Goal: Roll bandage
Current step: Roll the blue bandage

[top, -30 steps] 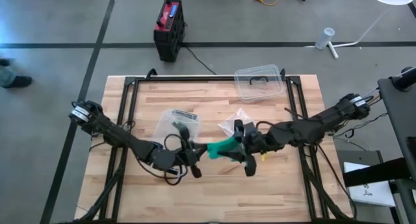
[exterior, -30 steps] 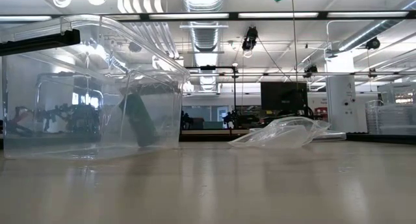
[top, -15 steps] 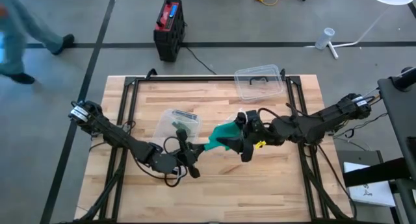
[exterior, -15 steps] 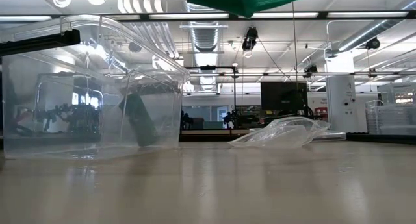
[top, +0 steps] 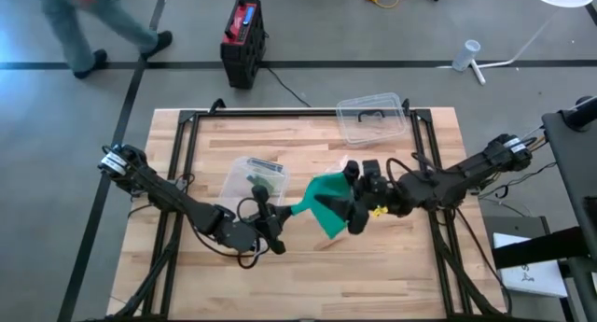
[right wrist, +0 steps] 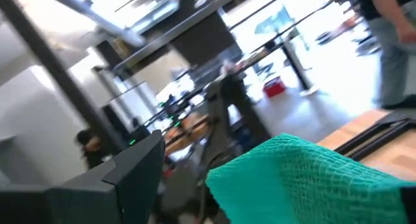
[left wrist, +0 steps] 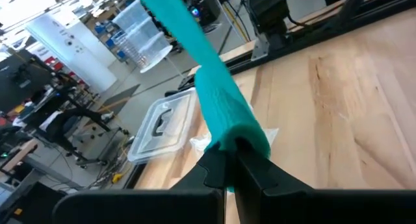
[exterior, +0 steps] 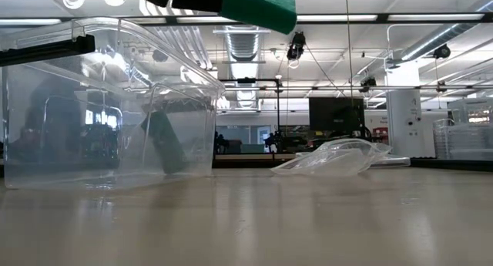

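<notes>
Left claw [top: 278,231] pinches the green bandage [top: 322,210] (a taut strip) running toward the right claw [top: 358,208], spread wide.

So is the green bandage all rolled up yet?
No. The green bandage stretches unrolled between the left gripper and right gripper, above the table.

Grey concrete floor [top: 392,42] all round the wooden table [top: 308,275], crossed by dark tape lines [top: 308,64]. A person [top: 89,23] is walking past at the far left corner. There's a black-and-red box [top: 242,40] on the floor, cable trailing from it, and a white lamp stand [top: 485,65] off right. Overhead, strip lights [exterior: 347,18] and silver ducting [exterior: 239,42]; a dark monitor [exterior: 336,116] sits deep in the room.
</notes>
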`<state>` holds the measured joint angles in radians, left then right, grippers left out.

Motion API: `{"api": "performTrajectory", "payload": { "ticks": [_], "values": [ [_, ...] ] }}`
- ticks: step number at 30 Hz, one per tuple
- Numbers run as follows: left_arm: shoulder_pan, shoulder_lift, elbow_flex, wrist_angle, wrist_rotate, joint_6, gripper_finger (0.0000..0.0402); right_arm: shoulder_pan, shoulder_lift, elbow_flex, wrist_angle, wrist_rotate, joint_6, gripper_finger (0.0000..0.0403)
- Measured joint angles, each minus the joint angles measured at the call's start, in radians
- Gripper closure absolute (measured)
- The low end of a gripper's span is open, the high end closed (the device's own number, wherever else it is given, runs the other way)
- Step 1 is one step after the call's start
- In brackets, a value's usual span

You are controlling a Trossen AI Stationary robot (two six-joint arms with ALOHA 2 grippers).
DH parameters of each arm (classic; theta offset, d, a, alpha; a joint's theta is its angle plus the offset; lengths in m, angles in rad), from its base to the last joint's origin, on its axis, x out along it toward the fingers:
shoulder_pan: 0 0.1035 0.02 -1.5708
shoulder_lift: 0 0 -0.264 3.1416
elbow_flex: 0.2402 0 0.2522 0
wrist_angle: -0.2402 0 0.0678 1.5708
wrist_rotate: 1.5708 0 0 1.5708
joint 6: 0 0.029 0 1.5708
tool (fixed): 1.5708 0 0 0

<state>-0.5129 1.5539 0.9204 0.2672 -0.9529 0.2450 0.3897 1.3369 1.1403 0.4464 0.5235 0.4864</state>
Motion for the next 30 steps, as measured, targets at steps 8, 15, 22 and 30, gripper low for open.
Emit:
{"api": "performTrajectory", "payload": {
  "ticks": [8,15,22,30],
  "values": [
    [0.003,0.009,0.0,0.003,0.09,-0.011,0.0401,-0.089,0.014,0.0,0.009,0.059,0.035,0.01],
    [0.004,0.013,0.0,0.004,0.101,-0.017,0.0401,-0.153,0.079,0.0,-0.077,0.051,0.183,0.0094],
    [0.004,0.027,0.0,0.024,0.186,0.003,0.0401,-0.191,0.139,0.0,-0.182,-0.053,0.334,0.0094],
    [0.002,0.069,0.037,0.036,0.216,0.055,0.0401,-0.25,0.167,0.0,-0.334,-0.161,0.415,0.0097]
  ]
}}
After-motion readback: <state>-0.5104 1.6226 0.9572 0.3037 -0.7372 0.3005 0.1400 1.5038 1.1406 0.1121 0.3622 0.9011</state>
